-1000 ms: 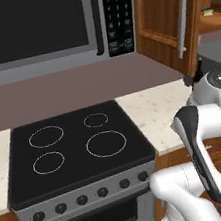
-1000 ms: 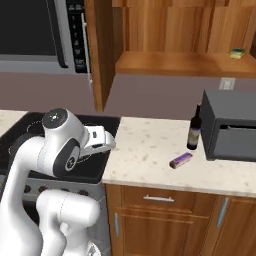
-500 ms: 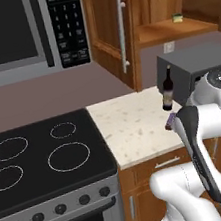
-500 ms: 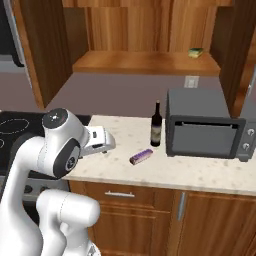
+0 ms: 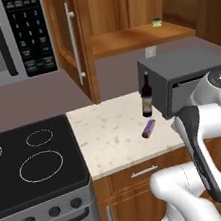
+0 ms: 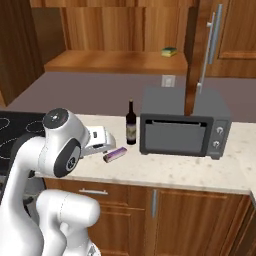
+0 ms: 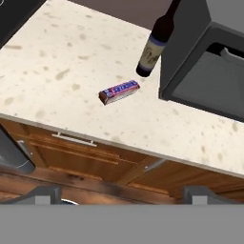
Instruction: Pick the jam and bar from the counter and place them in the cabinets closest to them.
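Observation:
The bar [image 7: 119, 91], a small purple-wrapped oblong, lies flat on the speckled cream counter [image 7: 57, 62], just in front of the wine bottle. It also shows as the bar [image 5: 149, 128] and the bar [image 6: 115, 155]. My gripper [image 7: 123, 194] hangs in front of the counter edge, above the drawers and short of the bar, open with nothing between its fingers. From the right base camera, the gripper [image 6: 104, 141] sits just left of the bar. The wooden cabinets show as an open shelf [image 5: 136, 35] and doors with silver handles [image 6: 220, 40]. The jam is out of view.
A dark wine bottle [image 5: 145, 97] stands behind the bar, next to a grey toaster oven [image 6: 182, 125]. A yellow-green sponge [image 6: 169, 51] lies on the shelf. The black stovetop [image 5: 29, 161] and the microwave [image 5: 10, 37] are to the left.
The base has driven to the right, so the whole scene has slid left; the stovetop is leaving and the toaster oven and bar now sit closer. The arm's pose looks unchanged.

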Available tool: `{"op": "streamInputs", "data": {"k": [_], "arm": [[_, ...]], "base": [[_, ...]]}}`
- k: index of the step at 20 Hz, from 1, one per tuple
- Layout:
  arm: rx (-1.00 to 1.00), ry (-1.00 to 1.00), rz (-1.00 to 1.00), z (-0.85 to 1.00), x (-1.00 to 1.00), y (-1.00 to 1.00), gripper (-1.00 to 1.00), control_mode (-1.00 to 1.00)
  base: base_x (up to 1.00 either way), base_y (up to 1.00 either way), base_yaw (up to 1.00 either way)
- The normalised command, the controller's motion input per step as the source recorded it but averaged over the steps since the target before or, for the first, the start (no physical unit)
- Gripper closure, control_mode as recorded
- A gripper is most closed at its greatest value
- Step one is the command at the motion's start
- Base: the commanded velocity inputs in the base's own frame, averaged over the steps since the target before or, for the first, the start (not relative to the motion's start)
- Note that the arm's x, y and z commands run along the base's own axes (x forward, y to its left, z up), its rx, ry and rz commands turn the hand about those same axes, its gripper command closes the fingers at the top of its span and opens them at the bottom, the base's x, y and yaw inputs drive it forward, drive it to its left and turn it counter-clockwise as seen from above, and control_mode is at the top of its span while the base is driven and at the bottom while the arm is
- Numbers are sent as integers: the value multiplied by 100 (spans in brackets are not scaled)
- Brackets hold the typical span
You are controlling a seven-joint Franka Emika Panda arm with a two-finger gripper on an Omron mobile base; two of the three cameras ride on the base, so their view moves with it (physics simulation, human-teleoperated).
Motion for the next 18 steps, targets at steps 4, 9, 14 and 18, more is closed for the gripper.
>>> {"op": "streamInputs", "data": {"k": [4,9,14,18], "arm": [[0,0,0,0,0,0,-100,100],[0,0,0,0,0,0,-100,100],[0,0,0,0,0,0,-100,100],[0,0,0,0,0,0,-100,100]], "base": [[-5,-20,0],[5,0,0],[46,0,-2],[58,0,-3]]}}
